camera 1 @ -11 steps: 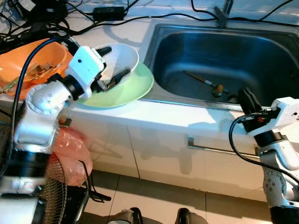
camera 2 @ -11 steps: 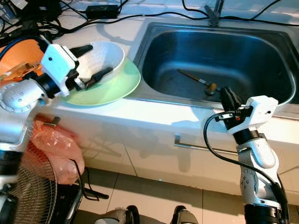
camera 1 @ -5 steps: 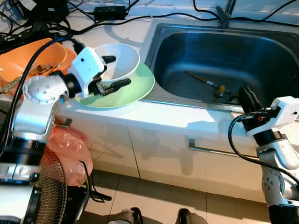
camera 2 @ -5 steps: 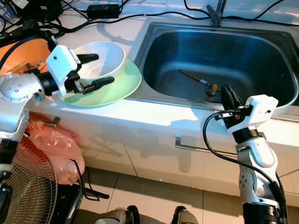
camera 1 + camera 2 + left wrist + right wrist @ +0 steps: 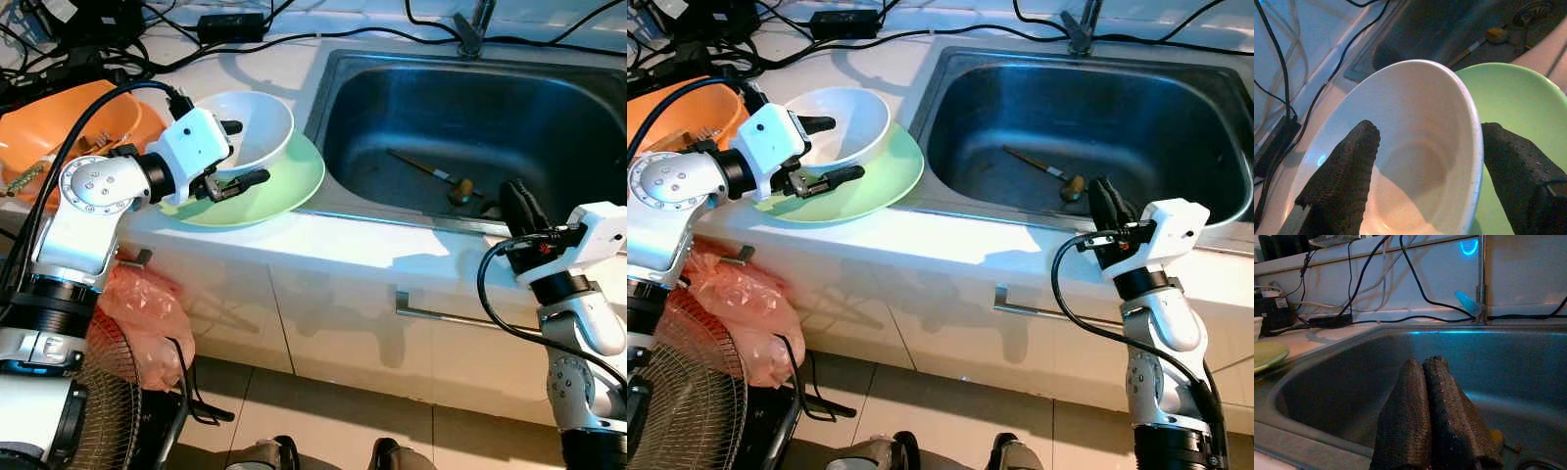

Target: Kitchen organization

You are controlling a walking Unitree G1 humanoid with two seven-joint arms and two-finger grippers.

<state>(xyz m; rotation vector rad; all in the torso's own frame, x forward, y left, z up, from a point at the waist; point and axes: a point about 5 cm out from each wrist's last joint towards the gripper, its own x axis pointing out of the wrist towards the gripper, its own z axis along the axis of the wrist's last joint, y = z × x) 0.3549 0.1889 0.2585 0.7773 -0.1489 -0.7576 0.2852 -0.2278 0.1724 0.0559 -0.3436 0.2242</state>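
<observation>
White kitchen table (image 5: 294, 240) beside a steel sink (image 5: 588, 88): left pincer (image 5: 231, 155) open astride the white bowl (image 5: 257, 125) on the green plate (image 5: 284, 191), right pincer (image 5: 1435, 421) closed and empty; a glancing grip could tip the bowl off.

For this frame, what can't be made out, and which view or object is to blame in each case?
- White bowl: eye views don't settle whether the left gripper presses its rim; the left wrist view puts one finger inside, one outside.
- Orange basin: contents blurred and partly behind the left arm.
- Utensil in the sink: too small to identify.
- Green plate: its far side is hidden by the bowl.
- Right gripper: hides the sink floor behind it in the right wrist view.
</observation>
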